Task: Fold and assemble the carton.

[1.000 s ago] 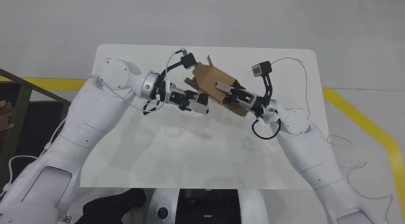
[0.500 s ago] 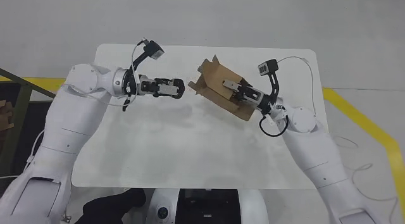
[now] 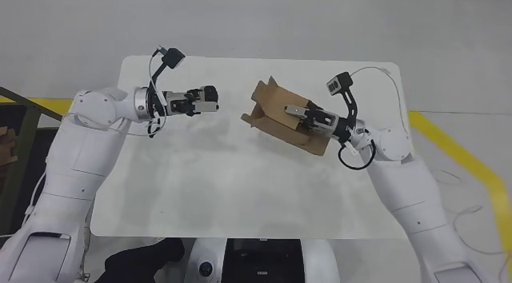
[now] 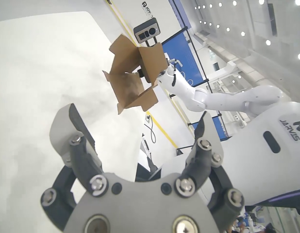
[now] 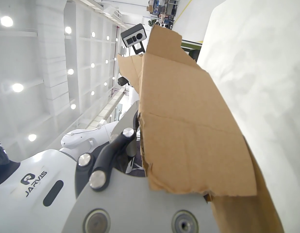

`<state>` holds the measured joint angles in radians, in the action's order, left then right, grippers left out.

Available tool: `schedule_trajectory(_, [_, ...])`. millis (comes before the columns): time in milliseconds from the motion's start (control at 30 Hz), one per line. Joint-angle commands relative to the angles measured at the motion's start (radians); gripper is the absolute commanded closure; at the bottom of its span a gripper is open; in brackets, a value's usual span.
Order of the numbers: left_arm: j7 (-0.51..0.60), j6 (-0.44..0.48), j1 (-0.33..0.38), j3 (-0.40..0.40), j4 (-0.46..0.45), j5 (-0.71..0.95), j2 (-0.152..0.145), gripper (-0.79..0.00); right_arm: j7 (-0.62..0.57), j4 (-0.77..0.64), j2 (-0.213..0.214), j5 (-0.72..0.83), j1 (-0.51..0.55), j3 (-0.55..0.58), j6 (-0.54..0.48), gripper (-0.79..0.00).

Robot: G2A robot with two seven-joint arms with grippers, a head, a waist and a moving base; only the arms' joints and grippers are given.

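overhead we see the right fingers (image 3: pixel 297 110) clamped on the carton (image 3: pixel 272 104); the left wrist view adds its open mouth and the left fingers (image 4: pixel 65 124) spread, empty.

Open lane ahead of the left claw (image 3: pixel 214 99), jaws spread: bare table (image 3: pixel 232 135) runs to the carton (image 3: pixel 276 101). The carton's splayed flaps block that end. Beyond them the right claw (image 3: pixel 294 110) is seemingly clamped on the carton wall.

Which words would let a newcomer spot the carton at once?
Look at the white table; over its right half the right gripper grips the carton. It is an open brown cardboard box with flaps splayed outward, the only brown thing among white arms and tabletop.
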<state>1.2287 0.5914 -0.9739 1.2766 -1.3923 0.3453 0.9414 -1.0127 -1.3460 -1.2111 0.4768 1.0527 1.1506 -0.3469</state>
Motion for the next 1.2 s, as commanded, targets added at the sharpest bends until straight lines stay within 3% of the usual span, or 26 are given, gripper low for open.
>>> schedule_trajectory(0, [0.001,-0.001,0.000,0.000,0.000,0.002,0.000,-0.785,-0.002,-0.003,0.001,-0.005,-0.007,0.004,0.012,0.000])
schedule_trajectory(267, [0.001,-0.001,0.000,0.000,0.000,0.002,0.000,-0.785,-0.038,-0.015,0.004,-0.005,-0.030,0.006,0.009,0.000])
schedule_trajectory(467, [-0.077,-0.090,-0.018,-0.018,0.002,-0.043,0.002,-0.785,-0.060,-0.026,0.005,0.013,-0.028,0.006,-0.010,0.000])
schedule_trajectory(667, [-0.073,-0.162,0.016,-0.069,0.024,-0.066,0.011,-0.785,-0.090,-0.067,0.009,0.037,-0.005,0.016,-0.035,0.000])
schedule_trajectory(1167, [-0.037,-0.197,0.114,-0.213,0.080,-0.065,0.048,-0.785,-0.098,-0.114,0.007,0.089,0.004,0.007,-0.090,0.000])
